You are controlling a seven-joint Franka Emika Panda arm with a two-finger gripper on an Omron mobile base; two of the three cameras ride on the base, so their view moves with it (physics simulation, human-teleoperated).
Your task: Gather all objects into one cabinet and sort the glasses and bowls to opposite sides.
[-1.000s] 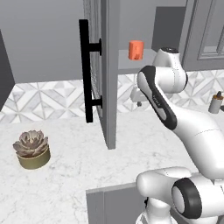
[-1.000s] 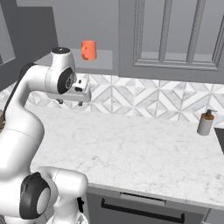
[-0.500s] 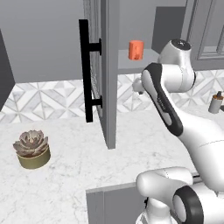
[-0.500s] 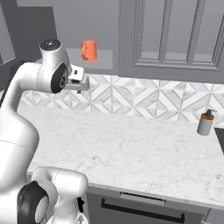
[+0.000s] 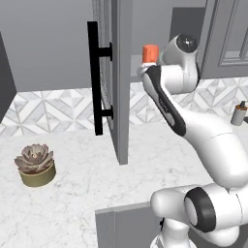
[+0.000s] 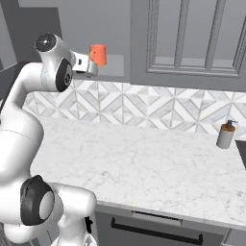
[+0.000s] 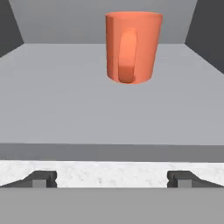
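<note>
The arm was reared right up, elbow bent, with the wrist level with the open cabinet shelf near the top middle of the left base view. In the right base view it rose along the left edge and folded over at the upper left, with the gripper pointing right toward 1 orange mug.

That mug sat upright on the flat grey shelf, in the upper centre of the hand view, its loop handle facing the camera. It stood well back from the shelf's front edge. The gripper was at the bottom of that frame, short of the shelf lip, and its 2 fingertips were spread wide toward the lower left and lower right corners with nothing between them. No contact with the mug.

The cabinet door stood swung open at the centre left of the left base view, its long black bar handle facing left. A potted succulent sat at the lower left on the marble counter, and a soap dispenser stood at the right edge of the right base view.
</note>
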